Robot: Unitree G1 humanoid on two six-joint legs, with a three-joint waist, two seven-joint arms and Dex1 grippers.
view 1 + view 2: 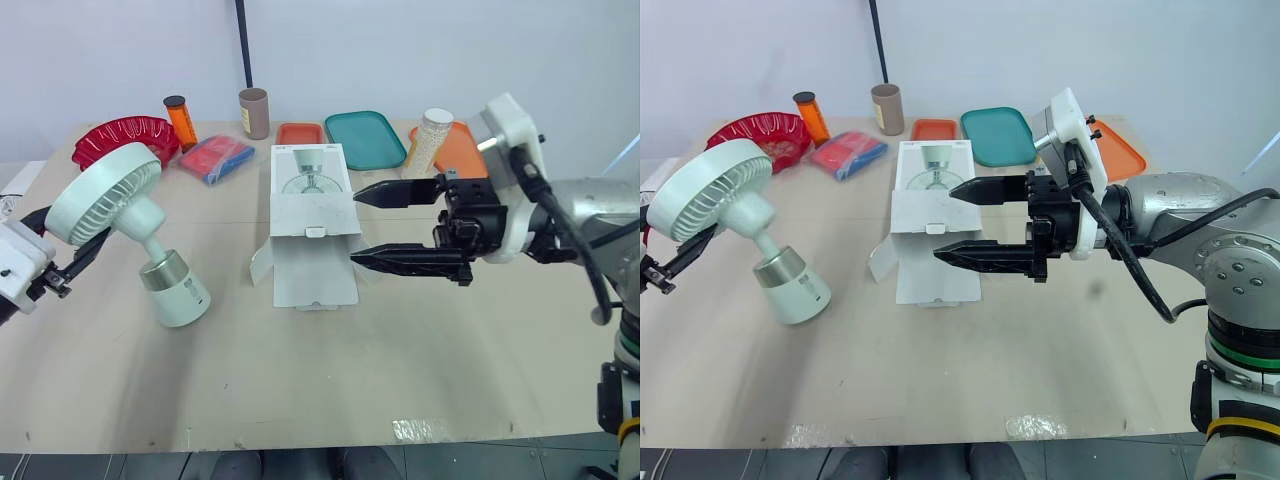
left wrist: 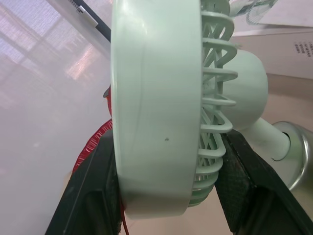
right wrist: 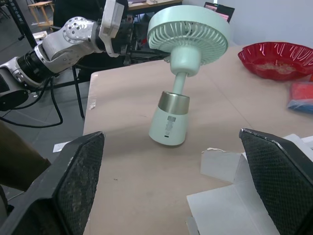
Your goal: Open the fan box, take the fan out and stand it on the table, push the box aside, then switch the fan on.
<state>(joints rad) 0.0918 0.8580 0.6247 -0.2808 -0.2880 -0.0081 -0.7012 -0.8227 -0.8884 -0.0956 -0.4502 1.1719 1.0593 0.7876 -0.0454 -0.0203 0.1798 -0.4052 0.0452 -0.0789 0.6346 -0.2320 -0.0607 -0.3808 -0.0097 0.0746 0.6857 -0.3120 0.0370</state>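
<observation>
The near edge of the bench [image 1: 300, 390] is bare. Left of centre, the pale green fan [image 1: 130, 225] is already out of its box but not yet standing. It leans with its round head toward the upper left of the frame, and its white base [image 1: 180, 295] hangs tilted, clear of the bench. The left hand [image 2: 168, 147] is closed on the fan's head, one black finger against the smooth back rim and the other against the grille.

In the middle of the frame the fan box [image 1: 310, 230] lies flat and empty, its lid open and a side flap [image 1: 262, 265] splayed toward the fan. The right hand [image 1: 355, 227] sits at the box's right edge with its fingers spread wide and holding nothing. Whether they touch the card I cannot tell.

The step in hand looks like standing the fan up. The next move calls for tipping the head upright and lowering the fan until the base sits flat, then letting go gently so it does not topple. After that the right hand is well placed to push the box aside.

Along the far edge sit a red bowl [image 1: 125, 140], an orange bottle [image 1: 181, 122], a cardboard tube [image 1: 254, 113], a teal tray [image 1: 365, 138] and an orange tray [image 1: 462, 150]
</observation>
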